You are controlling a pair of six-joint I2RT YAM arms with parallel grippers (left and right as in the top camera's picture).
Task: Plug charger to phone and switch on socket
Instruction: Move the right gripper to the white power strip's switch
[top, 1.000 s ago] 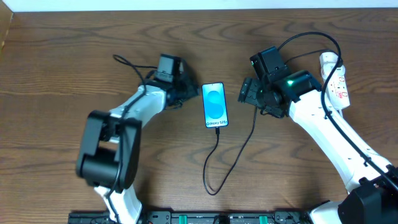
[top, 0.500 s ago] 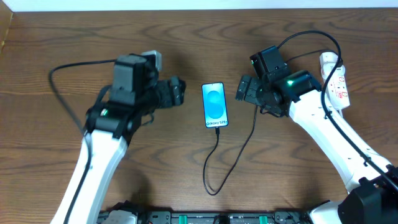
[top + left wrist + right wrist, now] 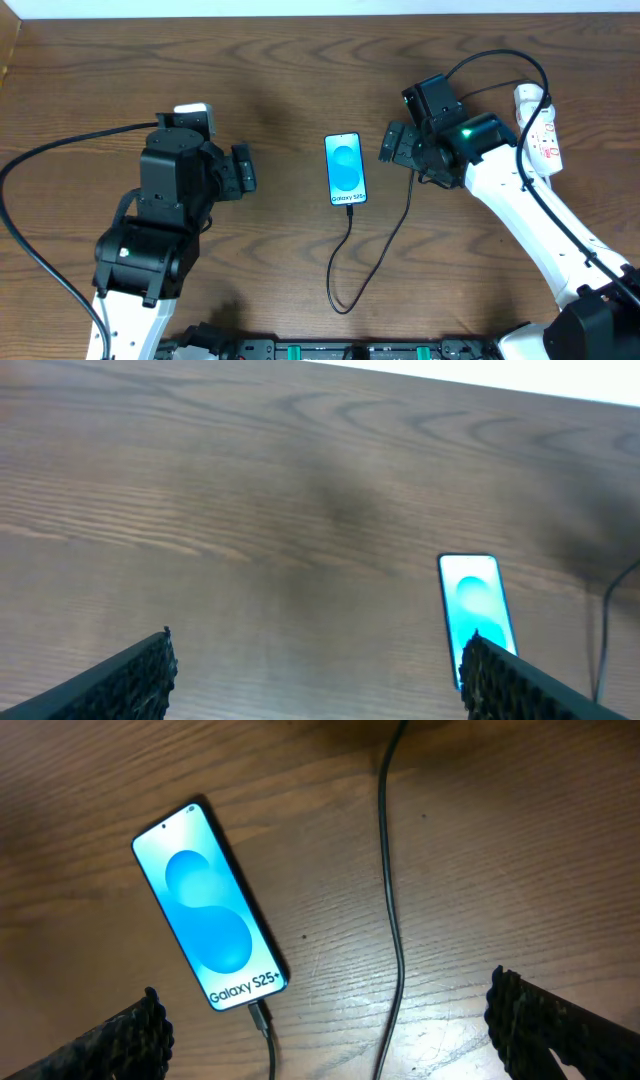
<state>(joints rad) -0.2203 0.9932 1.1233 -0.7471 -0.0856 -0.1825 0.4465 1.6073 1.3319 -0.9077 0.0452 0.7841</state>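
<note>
The phone (image 3: 345, 168) lies flat at the table's middle, blue screen up, also in the left wrist view (image 3: 474, 602) and the right wrist view (image 3: 210, 905). The charger (image 3: 352, 262), a thin black cable, loops toward the front edge and back up to the right. Its plug tip (image 3: 261, 1016) sits in the phone's bottom edge. My left gripper (image 3: 246, 170) (image 3: 318, 642) hangs open well left of the phone, empty. My right gripper (image 3: 393, 146) (image 3: 325, 988) stands open just right of the phone, over the cable, holding nothing. The socket (image 3: 541, 125) lies at the far right.
My right arm (image 3: 520, 215) runs from the front right corner toward the middle, close beside the white power strip. A black lead (image 3: 40, 260) from my left arm arcs over the table's left side. The table's back edge (image 3: 320, 14) meets a white wall.
My left gripper has let go beside the phone, opened wide and drawn back to the left. The right gripper has opened a little wider in place. Phone and cable have not moved.
</note>
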